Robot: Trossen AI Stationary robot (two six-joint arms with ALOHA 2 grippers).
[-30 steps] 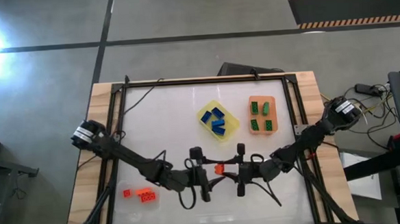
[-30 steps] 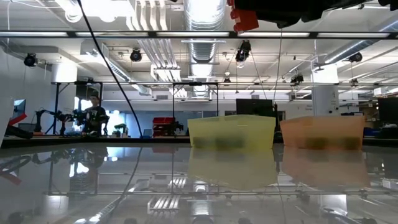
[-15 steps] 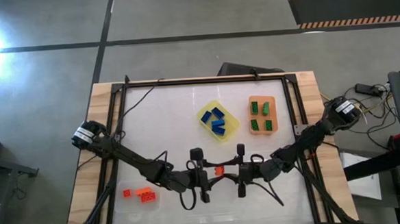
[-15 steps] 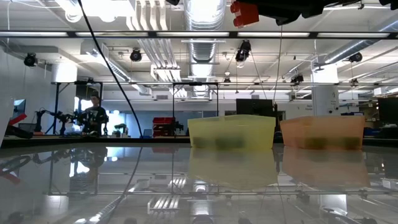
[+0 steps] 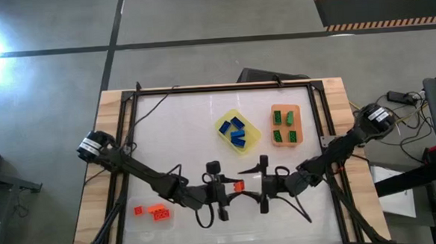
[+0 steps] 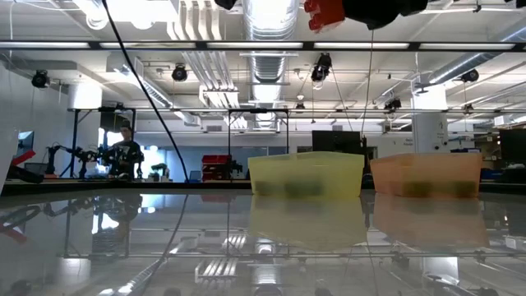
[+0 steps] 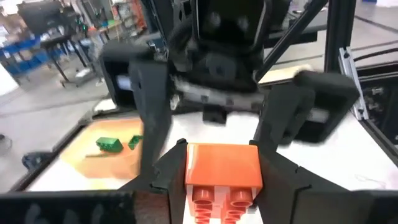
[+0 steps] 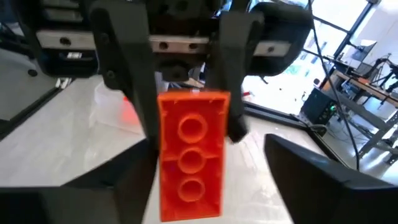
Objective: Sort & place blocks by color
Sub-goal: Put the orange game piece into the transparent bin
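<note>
A red-orange block (image 5: 238, 186) hangs in the air over the table's near middle, at the top of the low view (image 6: 325, 11). My left gripper (image 7: 224, 182) reaches it from the table's left and is shut on it. My right gripper (image 8: 211, 180) faces it from the right, open. Its fingers (image 7: 149, 112) stand apart on either side of the block without touching. Blue blocks lie in the yellow tray (image 5: 238, 131) and green blocks in the orange tray (image 5: 285, 124). Red-orange blocks lie in the clear tray (image 5: 152, 211). My left gripper pinches the block's two opposite side faces (image 7: 191, 167) between its two fingers (image 8: 134, 93). The fingers come level from the table's left. The block is lifted well clear of the table, with its studs turned sideways toward the left wrist camera.
The yellow and orange trays stand at the far right of the white table top (image 5: 174, 139), the clear tray at the near left corner. A black frame (image 5: 224, 86) rims the table. Both arms meet over the near middle.
Both arms have stayed in place. My left gripper has shut onto the red-orange block. My right gripper, which held it, has opened and let go. The block has stayed where it was in the air.
</note>
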